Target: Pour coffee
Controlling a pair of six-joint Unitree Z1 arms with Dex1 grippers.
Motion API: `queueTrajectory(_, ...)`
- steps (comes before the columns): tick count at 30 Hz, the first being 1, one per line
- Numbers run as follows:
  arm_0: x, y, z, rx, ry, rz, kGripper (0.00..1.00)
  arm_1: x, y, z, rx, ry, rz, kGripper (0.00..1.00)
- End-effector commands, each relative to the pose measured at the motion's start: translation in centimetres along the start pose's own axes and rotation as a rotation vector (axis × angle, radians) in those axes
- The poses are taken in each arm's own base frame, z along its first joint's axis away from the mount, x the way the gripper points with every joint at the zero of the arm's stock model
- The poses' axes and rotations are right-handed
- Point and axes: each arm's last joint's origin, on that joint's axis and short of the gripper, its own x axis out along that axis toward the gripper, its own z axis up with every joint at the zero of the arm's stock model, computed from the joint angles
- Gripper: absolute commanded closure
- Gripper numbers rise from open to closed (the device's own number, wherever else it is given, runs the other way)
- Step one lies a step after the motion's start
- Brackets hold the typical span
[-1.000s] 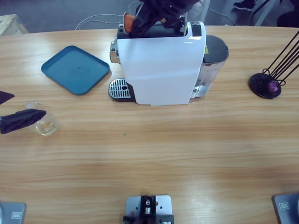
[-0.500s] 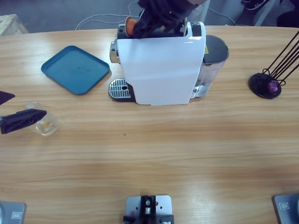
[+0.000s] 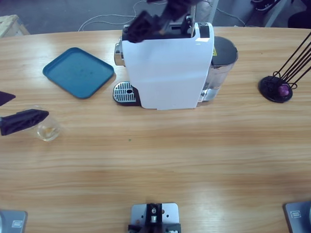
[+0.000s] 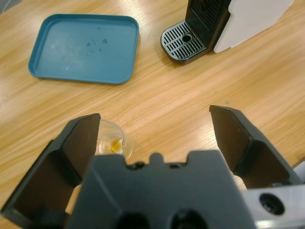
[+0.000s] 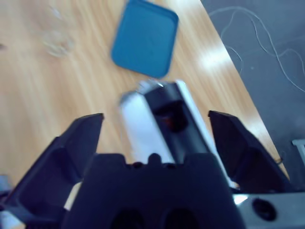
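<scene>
A small clear glass tumbler with a small yellow-orange patch at its bottom is seen standing on the long wooden table at about nine o'clock in the high view, well apart from the white coffee machine at twelve o'clock and near the blue tray at ten o'clock. The left gripper is held wide open with nothing in it, and the tumbler is seen just beside its jaw on the eight o'clock side of the left wrist view, not yet centred between the two. The right gripper is likewise spread wide and empty above the machine's open top slot, inside which something orange is glimpsed, too blurred to name. The step in hand is judged to be the release of a capsule into the machine's top slot by the right arm. For the tumbler to be taken up well, the left gripper would need to be shifted sideways until the glass is squarely framed by both jaws, lowered to mid-height on the wall, and closed gently so the smooth glass is neither tipped nor squeezed out. The tumbler would then best be kept upright on its way to the drip grate.
</scene>
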Motion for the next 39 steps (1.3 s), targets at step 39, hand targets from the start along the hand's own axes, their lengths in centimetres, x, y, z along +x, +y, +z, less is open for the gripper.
queueTrajectory(39,-3.2,0.4,1.5,0.031,-0.074,-0.103,0.004,9.7,6.6,-1.4,1.019,-0.258,-0.38,1.0)
